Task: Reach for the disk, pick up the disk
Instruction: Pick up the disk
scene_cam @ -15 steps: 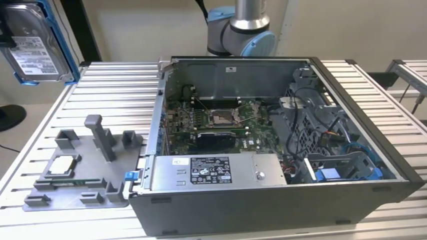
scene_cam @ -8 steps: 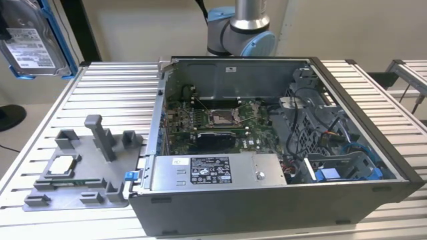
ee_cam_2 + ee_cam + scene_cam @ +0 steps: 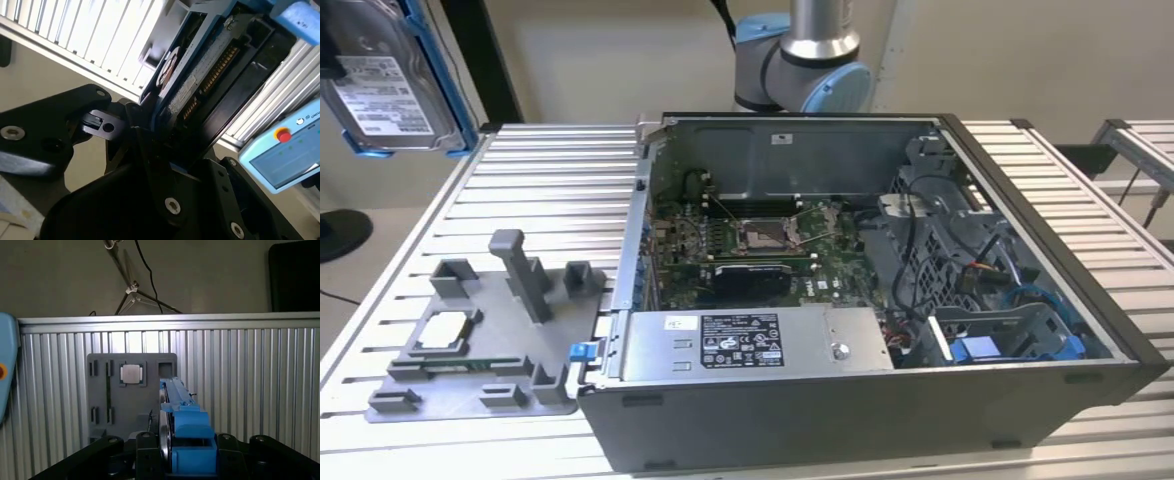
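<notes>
The disk (image 3: 390, 88), a silver hard drive with a white label and a blue bracket round its edges, hangs in the air above the table's far corner at the exterior view's left. It stands clear of the table. In the first wrist view the disk (image 3: 181, 426) shows edge-on, blue bracket outward, with my gripper (image 3: 182, 460) shut on it from both sides. The second wrist view shows the disk (image 3: 197, 82) slanting out of the black fingers (image 3: 145, 145), connector edge visible.
An open computer case (image 3: 1067, 310) stands on the slatted table, with a silver labelled box (image 3: 747, 345) at its front. A grey fixture (image 3: 480, 340) with a small silver chip (image 3: 447, 325) lies beside it. The arm's base (image 3: 801, 60) stands behind. A teach pendant (image 3: 285, 150) lies near.
</notes>
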`<move>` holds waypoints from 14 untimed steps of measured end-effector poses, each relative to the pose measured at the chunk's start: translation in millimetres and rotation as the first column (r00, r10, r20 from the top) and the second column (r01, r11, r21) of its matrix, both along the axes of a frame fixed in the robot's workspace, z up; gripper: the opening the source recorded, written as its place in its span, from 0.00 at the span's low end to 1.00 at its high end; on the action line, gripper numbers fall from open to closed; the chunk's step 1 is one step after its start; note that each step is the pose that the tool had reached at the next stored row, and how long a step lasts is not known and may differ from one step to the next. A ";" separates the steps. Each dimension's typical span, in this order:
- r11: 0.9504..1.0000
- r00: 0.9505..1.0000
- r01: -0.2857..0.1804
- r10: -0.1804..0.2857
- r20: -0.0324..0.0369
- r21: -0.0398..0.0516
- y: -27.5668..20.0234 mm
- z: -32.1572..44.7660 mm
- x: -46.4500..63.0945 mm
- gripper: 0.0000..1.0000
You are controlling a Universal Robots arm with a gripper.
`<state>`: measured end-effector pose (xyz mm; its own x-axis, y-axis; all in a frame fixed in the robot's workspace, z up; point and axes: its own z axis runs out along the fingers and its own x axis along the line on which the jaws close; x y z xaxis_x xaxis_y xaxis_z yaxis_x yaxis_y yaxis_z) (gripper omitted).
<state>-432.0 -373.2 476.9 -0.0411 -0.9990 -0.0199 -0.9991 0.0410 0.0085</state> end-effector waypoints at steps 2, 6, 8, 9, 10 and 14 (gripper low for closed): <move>1.000 1.000 0.000 0.000 0.000 0.000 0.0 0.0 3.6 0.00; 1.000 1.000 0.000 0.000 0.000 0.000 0.1 0.0 13.1 0.00; 1.000 1.000 0.000 0.000 0.000 0.000 0.0 0.0 17.8 0.00; 1.000 1.000 0.000 0.000 0.000 0.000 0.0 0.0 20.2 0.00; 1.000 1.000 0.000 0.000 0.000 0.000 0.0 0.0 23.0 0.00; 1.000 1.000 0.000 0.000 0.000 0.000 0.0 0.0 32.6 0.00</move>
